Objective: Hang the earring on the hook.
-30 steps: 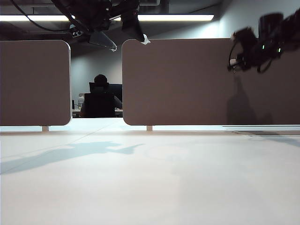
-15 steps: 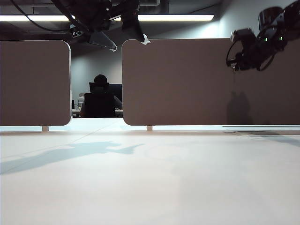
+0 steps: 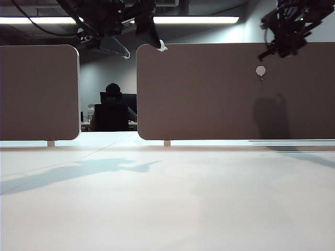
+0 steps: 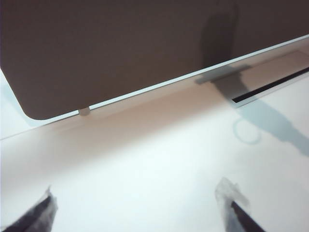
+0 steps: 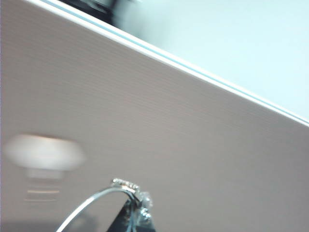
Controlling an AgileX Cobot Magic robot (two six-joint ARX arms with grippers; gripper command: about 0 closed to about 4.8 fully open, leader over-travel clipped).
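A: Earring, large thin silver wire hoop point(image 5: 96, 205): held at its clasp end in the right hand point(image 5: 137, 217), whose jaws are pinched fully together on the wire. Hand sits high against the grey-brown partition panel point(image 3: 209, 94), up and to the right of the hook.

B: Hook, small pale hexagonal button with a thin metal prong below point(image 3: 260, 71): fixed to that panel, bare, nothing on it yet. In the right wrist view it is only a blur beside the hoop.

A: Left hand point(image 4: 140, 212): jaws spread wide, empty, hanging over the pale bench point(image 3: 167, 198) well away on the left.

B: Risks, as I judge them. The prong is tiny against the hoop, so the wire could slide past it or ride on the button and drop when let go.

A: Also, the grip is on thin wire only; a knock on the panel could twist the hoop in the jaws and spoil its line.
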